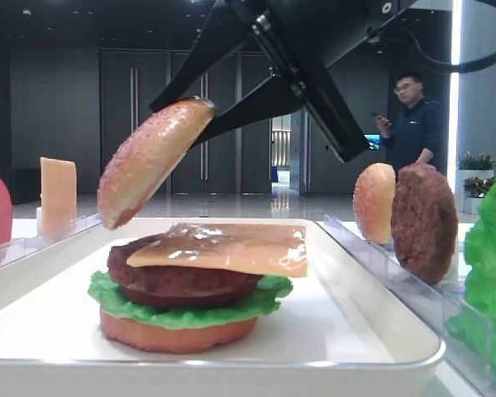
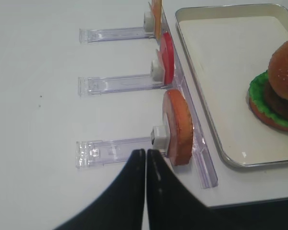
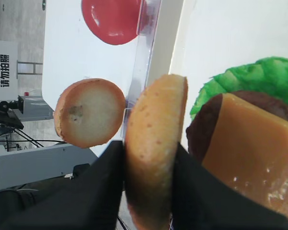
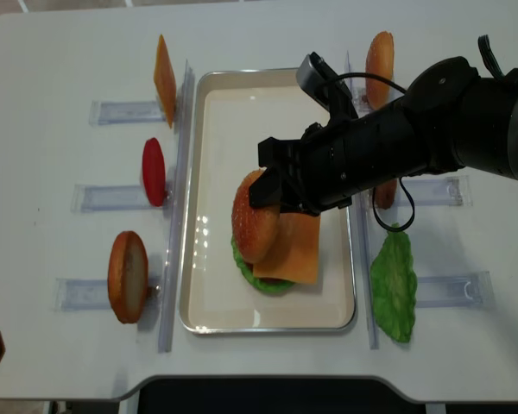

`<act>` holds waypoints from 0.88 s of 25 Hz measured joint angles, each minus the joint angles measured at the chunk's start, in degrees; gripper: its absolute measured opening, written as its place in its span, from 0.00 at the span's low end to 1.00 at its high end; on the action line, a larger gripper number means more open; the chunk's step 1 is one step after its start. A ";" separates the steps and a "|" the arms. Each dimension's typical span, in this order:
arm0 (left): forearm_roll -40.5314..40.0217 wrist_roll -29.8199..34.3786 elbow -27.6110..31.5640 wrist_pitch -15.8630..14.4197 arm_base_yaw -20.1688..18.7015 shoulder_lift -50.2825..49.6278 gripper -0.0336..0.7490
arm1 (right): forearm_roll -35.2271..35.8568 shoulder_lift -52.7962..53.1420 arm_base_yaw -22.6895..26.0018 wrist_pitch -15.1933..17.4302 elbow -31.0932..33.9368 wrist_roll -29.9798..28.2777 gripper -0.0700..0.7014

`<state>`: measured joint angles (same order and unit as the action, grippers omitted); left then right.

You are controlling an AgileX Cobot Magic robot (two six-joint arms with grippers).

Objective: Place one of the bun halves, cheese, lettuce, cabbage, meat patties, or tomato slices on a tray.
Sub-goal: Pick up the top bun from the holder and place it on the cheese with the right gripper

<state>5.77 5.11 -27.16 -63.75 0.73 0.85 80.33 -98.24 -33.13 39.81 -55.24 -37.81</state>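
My right gripper (image 3: 149, 146) is shut on a golden speckled bun half (image 3: 156, 143), which it holds on edge and tilted. The bun half (image 1: 153, 161) hangs just above the left side of a stack on the white tray (image 1: 372, 331). From the top, that stack is a cheese (image 1: 231, 248) slice, a dark meat patty (image 1: 174, 277), green lettuce (image 1: 190, 310) and a reddish-orange bottom layer (image 1: 178, 335). From overhead, the bun half (image 4: 252, 216) overlaps the stack's left edge beside the cheese (image 4: 295, 250). My left gripper (image 2: 146, 152) is shut and empty, near the table's front left.
Clear racks left of the tray (image 4: 209, 129) hold a cheese slice (image 4: 164, 69), a tomato slice (image 4: 153, 171) and a bun half (image 4: 127, 276). Right-hand racks hold a bun half (image 4: 380, 56), a partly hidden patty (image 4: 382, 194) and lettuce (image 4: 395, 285). A person (image 1: 413, 124) stands behind.
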 joint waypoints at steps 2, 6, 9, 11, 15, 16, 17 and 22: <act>0.00 0.00 0.00 0.00 0.00 0.00 0.04 | 0.06 0.00 0.00 -0.01 0.00 0.00 0.35; 0.00 0.00 0.00 0.00 0.00 0.00 0.04 | 0.23 0.00 0.00 -0.22 0.00 0.05 0.35; 0.00 0.00 0.00 0.00 0.00 0.00 0.04 | 0.49 0.00 0.00 -0.23 0.00 0.05 0.35; 0.00 0.00 0.00 0.00 0.00 0.00 0.04 | 0.62 0.00 0.00 -0.23 0.00 0.05 0.35; 0.00 0.00 0.00 0.00 0.00 0.00 0.04 | 1.15 0.00 0.00 -0.23 0.00 0.11 0.35; 0.00 0.00 0.00 0.00 0.00 0.00 0.04 | 1.44 0.00 0.00 -0.23 0.00 0.11 0.35; 0.00 0.00 0.00 0.00 0.00 0.00 0.04 | 1.64 -0.06 0.00 -0.23 0.00 0.11 0.35; 0.06 0.00 0.00 0.00 0.00 0.00 0.04 | 3.32 -1.90 0.00 1.24 0.00 -0.76 0.35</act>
<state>5.83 5.11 -27.16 -63.75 0.73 0.85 83.65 -100.14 -33.13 41.05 -55.24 -38.57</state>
